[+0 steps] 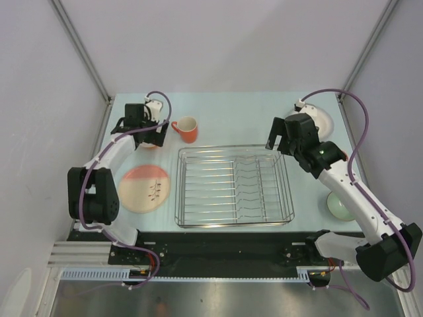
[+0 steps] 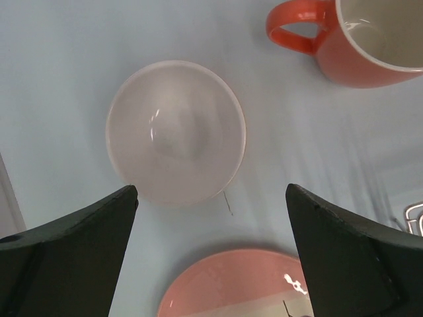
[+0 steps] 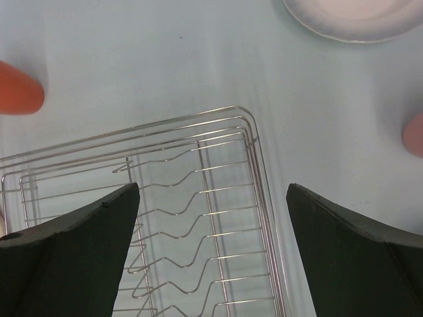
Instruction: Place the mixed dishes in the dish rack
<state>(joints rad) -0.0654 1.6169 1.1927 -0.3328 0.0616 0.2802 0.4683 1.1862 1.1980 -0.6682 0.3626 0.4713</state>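
Rack [image 1: 234,185] sits mid-table with nothing in it yet; every dish seen is on the table [image 1: 231,109].

L gripper [image 2: 211,191] hangs over the orange/white bowl [image 2: 176,132] at far left. Its fingers are spread wide w/ nothing between them. In the wrist view the bowl lies just ahead of the tips.

Mug [image 1: 187,129] is just right of that bowl. Pink plate [image 1: 145,188] is nearer, left of rack.

R gripper [image 3: 211,191] is also spread and empty, above the rack's far-right corner. White plate [image 3: 350,16] lies beyond it; green bowl [image 1: 338,206] is right of rack.

Tumbler [image 3: 415,134]? Only a pink sliver at the wrist view's edge, can't confirm.

Judged step: first pick, L arm on the bowl.

Next move: descend so one finger goes inside the rim and one outside, pinch the wall, lift, carry to rack. Mug handle is close by, so keep clear.
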